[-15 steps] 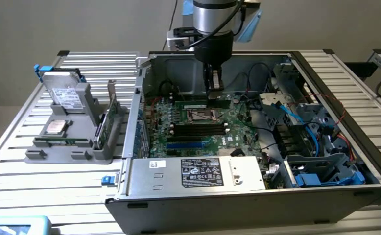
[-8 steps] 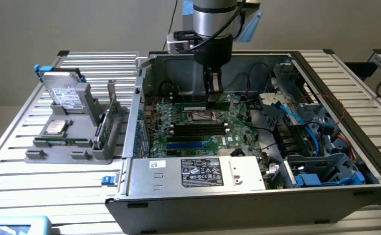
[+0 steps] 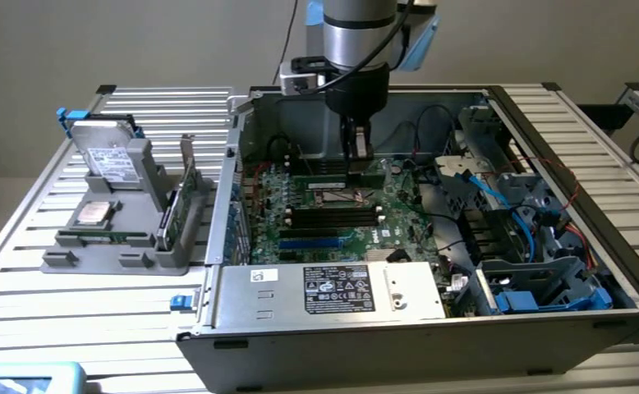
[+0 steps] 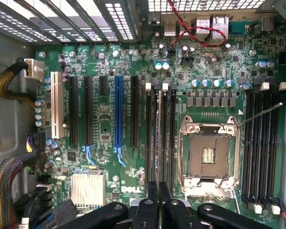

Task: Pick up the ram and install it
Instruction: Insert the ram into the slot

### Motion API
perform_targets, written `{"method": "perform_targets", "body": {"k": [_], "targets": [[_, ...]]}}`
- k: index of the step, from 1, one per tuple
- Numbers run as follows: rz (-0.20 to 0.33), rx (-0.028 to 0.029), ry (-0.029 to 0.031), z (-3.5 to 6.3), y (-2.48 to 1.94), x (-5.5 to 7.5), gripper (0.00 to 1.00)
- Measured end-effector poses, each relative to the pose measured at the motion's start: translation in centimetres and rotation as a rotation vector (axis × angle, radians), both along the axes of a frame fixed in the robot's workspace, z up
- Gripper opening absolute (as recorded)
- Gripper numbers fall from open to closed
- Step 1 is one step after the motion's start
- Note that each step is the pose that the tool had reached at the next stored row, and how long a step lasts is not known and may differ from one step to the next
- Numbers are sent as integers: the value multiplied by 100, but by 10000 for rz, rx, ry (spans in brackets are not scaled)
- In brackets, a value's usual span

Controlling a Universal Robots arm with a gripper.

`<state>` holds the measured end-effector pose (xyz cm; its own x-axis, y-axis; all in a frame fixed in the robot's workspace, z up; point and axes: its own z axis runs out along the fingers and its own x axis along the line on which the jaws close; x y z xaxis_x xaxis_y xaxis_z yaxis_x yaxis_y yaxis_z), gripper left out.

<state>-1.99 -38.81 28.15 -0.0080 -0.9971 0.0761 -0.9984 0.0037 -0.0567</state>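
So the counter (image 3: 67,304) is one of those slatted aluminium ones. An open desktop PC case (image 3: 407,349) lies on its side, filling most of the exterior view's right. Just beside it on the left sits a grey parts holder (image 3: 112,256). A teal thing (image 3: 24,379) pokes in at the near left corner, can't tell what.
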Motion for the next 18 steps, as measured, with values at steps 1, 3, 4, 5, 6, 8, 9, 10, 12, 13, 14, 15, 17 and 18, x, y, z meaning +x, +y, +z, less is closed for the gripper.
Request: {"method": "perform_targets", "body": {"k": [1, 3, 4, 5, 6, 8, 9, 10, 12, 13, 14, 15, 17, 18], "targets": [[0, -11, 0, -4, -3, -1, 13], [0, -35, 0, -11, -10, -1, 13], [1, -40, 0, -16, -13, -1, 13], [1, -44, -2, -22, -15, -2, 13], [-1, -47, -2, -28, -15, -5, 13], [1, -49, -2, -38, -17, -11, 13], [1, -48, -2, -40, -20, -14, 13], [0, -48, -2, -43, -22, -17, 13], [0, -47, -2, -55, -23, -22, 13], [0, -49, -2, -64, -24, -23, 13], [1, -48, -2, -73, -25, -24, 13], [1, -49, -2, -82, -28, -25, 13], [-1, -48, -2, -103, -32, -27, 13], [-1, -48, -2, -114, -36, -27, 13]]}}
